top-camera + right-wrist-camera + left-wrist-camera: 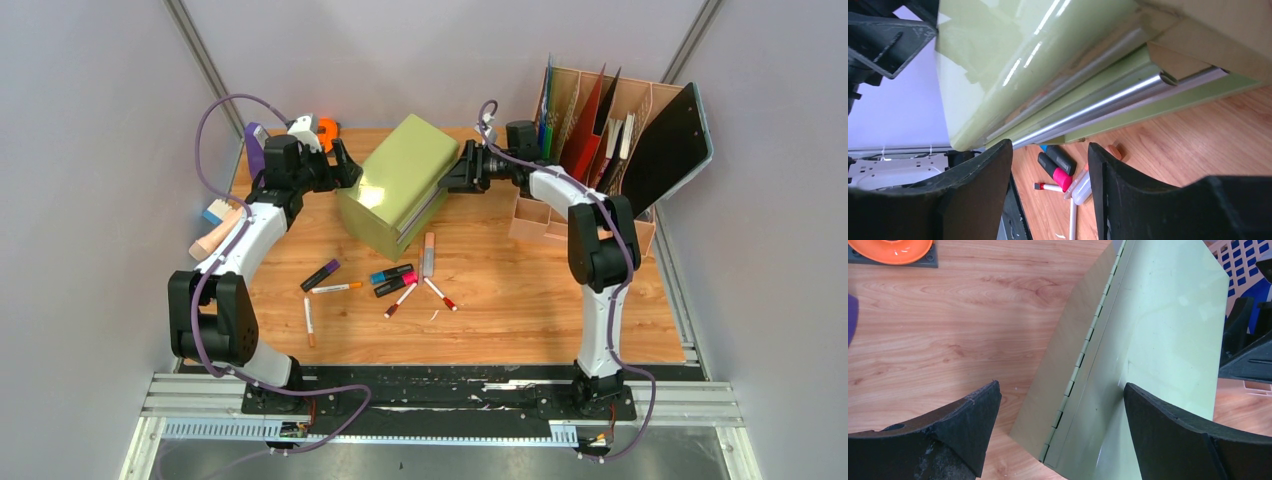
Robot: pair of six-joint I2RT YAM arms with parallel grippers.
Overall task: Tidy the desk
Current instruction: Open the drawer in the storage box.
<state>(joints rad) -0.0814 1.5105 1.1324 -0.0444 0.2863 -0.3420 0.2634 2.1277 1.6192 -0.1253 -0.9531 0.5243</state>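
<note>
Left gripper (343, 166) is spread wide at the hinged edge of the green chest (395, 185), holding nothing. The chest sits skewed at the back middle of the desk (520, 310). That desk lies flat in front of the arm bases, long axis running left to right, rail along the near edge. Loose markers (395, 280) lie in front, unsorted. Right gripper (455, 176) gapes too, empty, at the chest's handle side. I'd say they're squaring the chest. Next, both must press in together.
</note>
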